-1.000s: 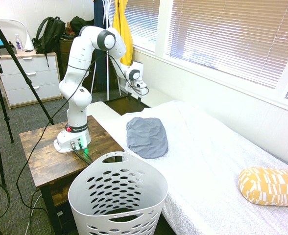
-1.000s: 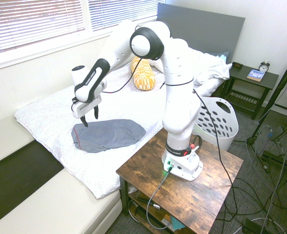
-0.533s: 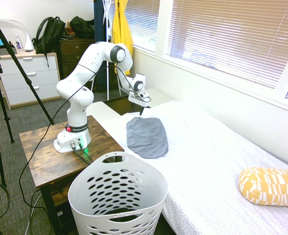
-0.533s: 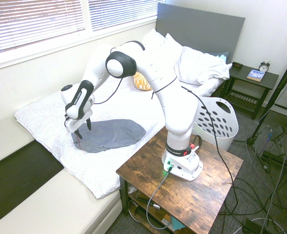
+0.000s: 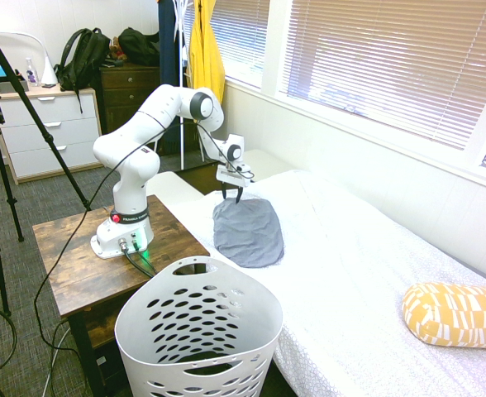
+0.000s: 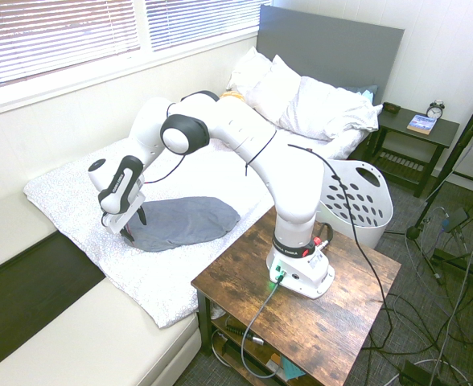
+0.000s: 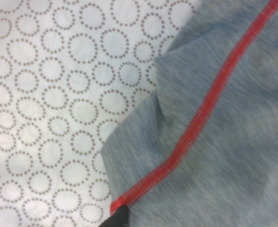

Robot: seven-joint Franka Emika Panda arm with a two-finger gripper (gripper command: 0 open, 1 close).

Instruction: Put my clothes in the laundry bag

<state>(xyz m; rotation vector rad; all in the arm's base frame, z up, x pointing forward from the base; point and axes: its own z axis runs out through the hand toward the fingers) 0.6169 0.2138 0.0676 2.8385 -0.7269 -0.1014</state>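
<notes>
The clothes (image 5: 247, 231), a smooth slate-grey garment, lie flat on the white dotted bedspread (image 5: 359, 265) near the bed's foot. My gripper (image 5: 232, 197) is open and low over the garment's far end, fingertips right at its edge (image 6: 132, 231). The wrist view shows the grey cloth (image 7: 224, 142) with a red seam (image 7: 200, 118) running across it, lying on the circle-patterned sheet (image 7: 49, 104). The laundry bag (image 5: 197, 331), a tall white basket with oval holes, stands on the floor beside the bed; the second exterior view shows it (image 6: 365, 201) behind the arm.
A yellow-and-white patterned pillow (image 5: 454, 314) lies further up the bed, and white pillows (image 6: 301, 96) are piled at the headboard. A yellow garment (image 5: 203, 41) hangs by the window. A low white bench (image 6: 27, 217) runs past the bed's foot. A nightstand (image 6: 413, 129) stands beyond the basket.
The arm has folded down and brought the open gripper from well above the bed to the far end of the grey garment. The garment has not moved.
</notes>
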